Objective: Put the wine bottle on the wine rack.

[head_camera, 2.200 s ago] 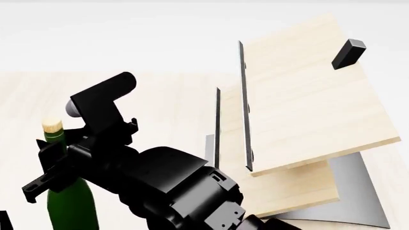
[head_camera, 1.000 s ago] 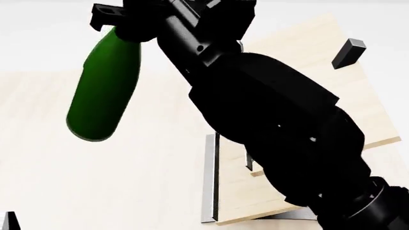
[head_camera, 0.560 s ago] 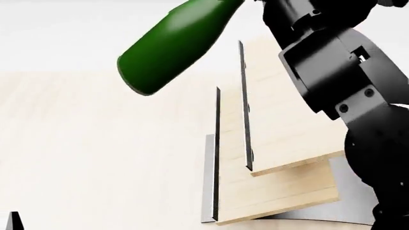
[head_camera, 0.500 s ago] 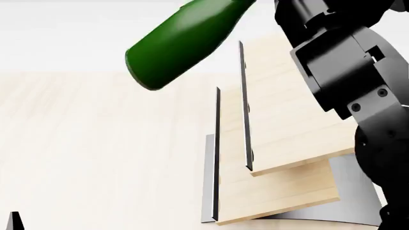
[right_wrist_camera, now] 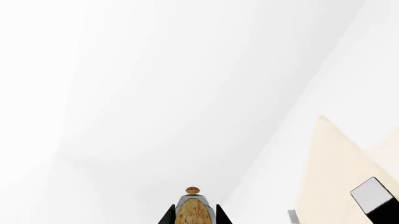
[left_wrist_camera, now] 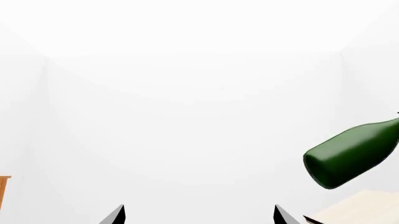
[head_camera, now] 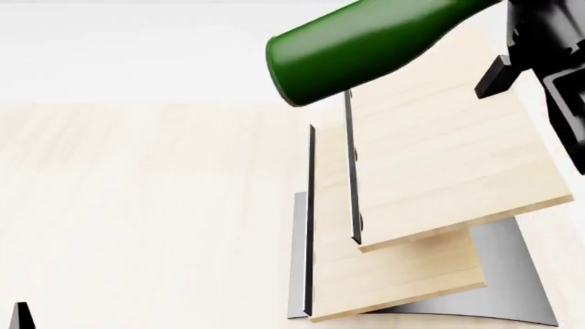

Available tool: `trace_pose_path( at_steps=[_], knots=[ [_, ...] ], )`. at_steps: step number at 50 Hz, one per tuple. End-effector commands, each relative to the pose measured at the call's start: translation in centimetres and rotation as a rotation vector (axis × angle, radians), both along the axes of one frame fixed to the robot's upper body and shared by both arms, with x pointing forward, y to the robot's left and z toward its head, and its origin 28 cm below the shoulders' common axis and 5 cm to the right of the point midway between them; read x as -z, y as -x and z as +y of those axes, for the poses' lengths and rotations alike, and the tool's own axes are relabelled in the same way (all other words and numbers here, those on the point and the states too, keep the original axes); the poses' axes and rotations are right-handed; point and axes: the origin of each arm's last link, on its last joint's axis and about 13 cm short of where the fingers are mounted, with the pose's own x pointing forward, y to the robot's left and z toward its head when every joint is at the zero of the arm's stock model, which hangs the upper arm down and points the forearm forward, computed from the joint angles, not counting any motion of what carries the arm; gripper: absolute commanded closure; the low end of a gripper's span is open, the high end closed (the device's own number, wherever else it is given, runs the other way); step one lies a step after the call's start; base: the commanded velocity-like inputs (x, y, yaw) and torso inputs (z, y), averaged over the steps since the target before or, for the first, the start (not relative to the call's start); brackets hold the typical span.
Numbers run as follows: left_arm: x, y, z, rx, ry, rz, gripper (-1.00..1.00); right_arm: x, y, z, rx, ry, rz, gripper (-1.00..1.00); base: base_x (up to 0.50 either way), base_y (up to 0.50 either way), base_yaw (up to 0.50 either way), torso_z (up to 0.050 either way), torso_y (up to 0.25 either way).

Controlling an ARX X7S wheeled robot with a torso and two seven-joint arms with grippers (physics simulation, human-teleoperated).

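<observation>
The dark green wine bottle (head_camera: pixel 375 41) hangs tilted in the air above the top of the wine rack (head_camera: pixel 439 157), base toward the left. Its neck end runs under my right arm at the upper right. In the right wrist view my right gripper (right_wrist_camera: pixel 194 215) is shut on the bottle's tan cork (right_wrist_camera: pixel 192 212). The bottle's green base also shows in the left wrist view (left_wrist_camera: pixel 352 154), above a corner of the rack's light board (left_wrist_camera: pixel 358 210). My left gripper (left_wrist_camera: pixel 198 215) is open and empty, only its two fingertips showing. The rack's black peg (head_camera: pixel 498 75) sits on the upper board.
The rack stands on a pale wood table (head_camera: pixel 137 205), on a curved grey metal base (head_camera: pixel 512 288). Thin dark strips (head_camera: pixel 350 171) edge both boards. A dark fingertip (head_camera: pixel 20 317) pokes in at the lower left of the head view.
My right arm has lifted the bottle off the table, tipped it toward horizontal and carried it right, from left of the rack to over the rack's upper board.
</observation>
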Motion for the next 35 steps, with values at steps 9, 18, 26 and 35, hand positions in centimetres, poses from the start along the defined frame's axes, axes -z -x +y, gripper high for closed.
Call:
trace_pose_path(
  at_steps=[9,18,26,35],
  knots=[
    [0.1,-0.1,0.0,0.002,-0.003,0.001,-1.00,-0.7,1.6,-3.4,0.105,0.018,-0.032,1.00,0.00,0.00,0.00,0.000,0.001],
    [0.1,0.0,0.0,0.009,0.006,-0.005,-1.00,0.0,1.7,-3.6,0.105,0.028,-0.005,1.00,0.00,0.00,0.00,0.000,0.000],
    [0.2,-0.1,-0.1,0.006,-0.002,0.003,-1.00,0.2,1.9,-3.5,0.082,0.041,0.007,1.00,0.00,0.00,0.00,0.000,0.001],
    [0.2,-0.1,-0.1,0.008,0.001,0.003,-1.00,0.9,1.6,-4.6,0.047,0.016,0.025,1.00,0.00,0.00,0.00,0.002,0.000]
  ],
)
